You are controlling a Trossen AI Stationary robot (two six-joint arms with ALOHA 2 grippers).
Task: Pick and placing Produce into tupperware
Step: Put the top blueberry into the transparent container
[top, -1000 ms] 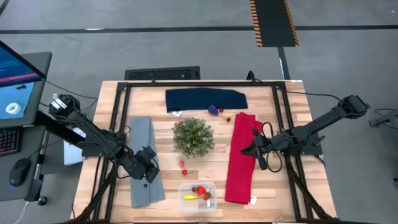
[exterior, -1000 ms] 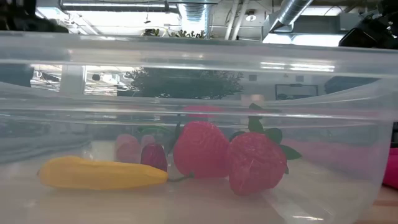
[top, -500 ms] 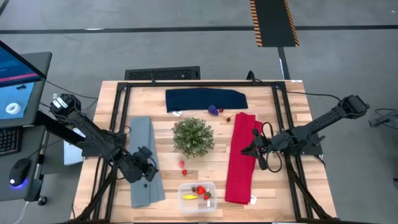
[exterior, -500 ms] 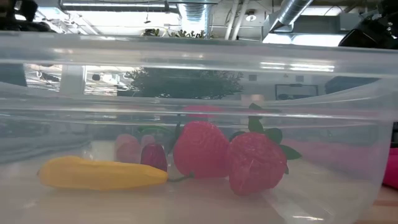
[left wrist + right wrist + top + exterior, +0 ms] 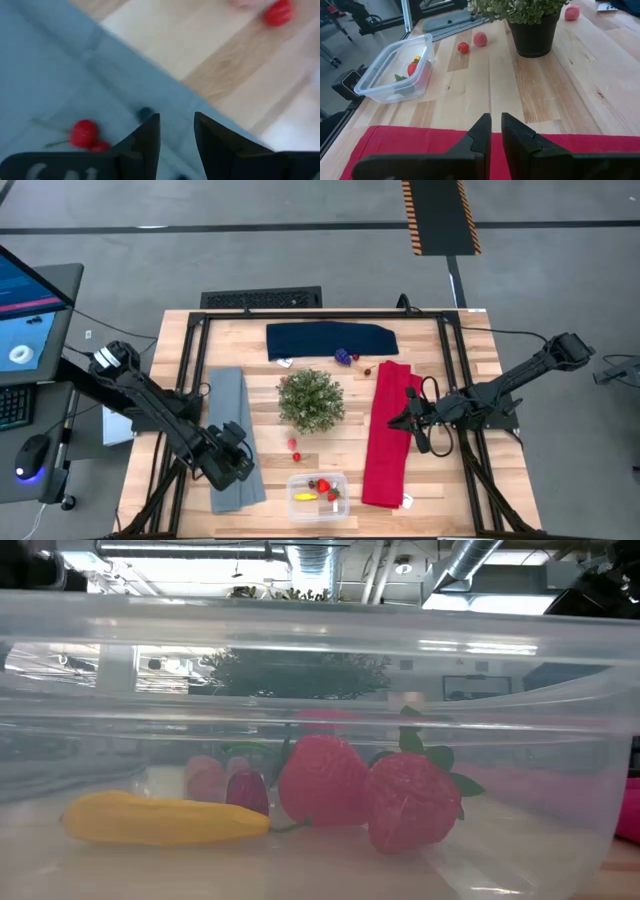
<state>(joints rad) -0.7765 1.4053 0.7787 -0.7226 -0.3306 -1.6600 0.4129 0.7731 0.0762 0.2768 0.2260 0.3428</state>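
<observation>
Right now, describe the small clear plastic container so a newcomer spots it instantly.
Start at the bushy green potted plant mid-table, then go toward the table's near edge. The small clear rectangular plastic container sits there between a folded grey cloth and a red cloth. It alone holds red strawberries and a yellow piece.

No text, label, brand or number can be read anywhere — none.

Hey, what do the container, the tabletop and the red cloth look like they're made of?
The container looks like thin clear plastic, slightly glossy: the fruit inside shows through its walls, which carry highlights. The tabletop looks like pale wood planks with a smooth finish, showing grain lines and seams. The red cloth seems to be matte woven fabric, lying folded in a long strip.
</observation>
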